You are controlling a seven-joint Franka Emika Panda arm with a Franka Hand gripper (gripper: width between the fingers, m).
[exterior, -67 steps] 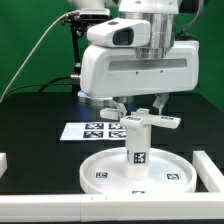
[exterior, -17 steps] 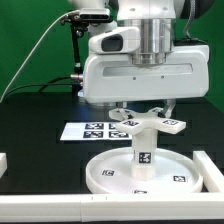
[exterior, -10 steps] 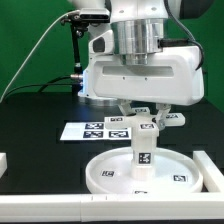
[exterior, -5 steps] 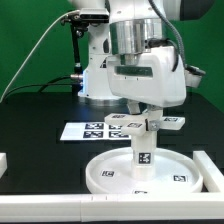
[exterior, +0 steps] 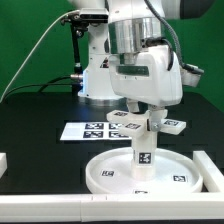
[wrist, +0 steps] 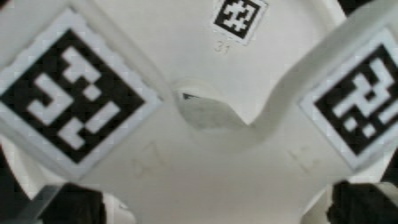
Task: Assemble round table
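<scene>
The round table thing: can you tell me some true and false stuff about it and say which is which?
1. The leg stands upright on the round disc. True.
2. The cross-shaped foot lies flat on the black table. False: it sits on top of the leg, at the gripper.
3. The marker board lies behind the disc in the exterior view. True.
4. The disc is tipped on its edge. False: it lies flat.
5. The kit parts are red. False: they are white with black-and-white tags.
</scene>
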